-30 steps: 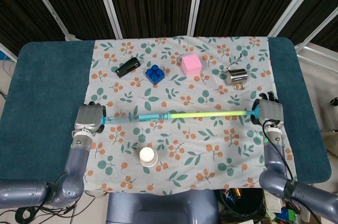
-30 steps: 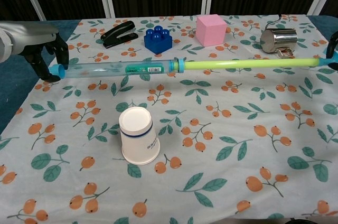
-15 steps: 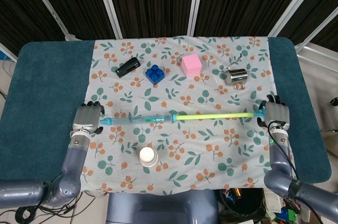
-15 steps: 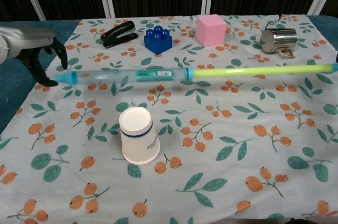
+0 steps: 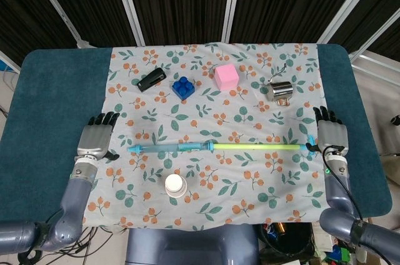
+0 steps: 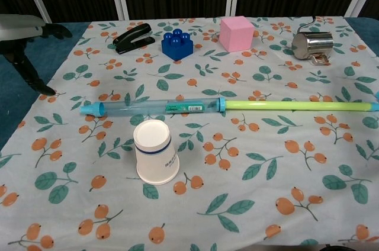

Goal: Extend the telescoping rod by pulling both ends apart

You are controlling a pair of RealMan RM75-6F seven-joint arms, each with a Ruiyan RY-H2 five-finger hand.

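Across the cloth [image 5: 206,171], telescoping rod [image 5: 219,147] left-to-right, flat.

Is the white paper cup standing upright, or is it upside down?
Upside down. In the chest view the paper cup rests on its wide rim on the tablecloth, with its closed narrower base facing up.

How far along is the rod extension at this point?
Done, it seems: the rod lies pulled out on the tablecloth, its yellow inner tube well out of the blue sleeve. The left hand is open and apart from it. The right hand is at the far tip; contact unclear. Nothing obvious remains.
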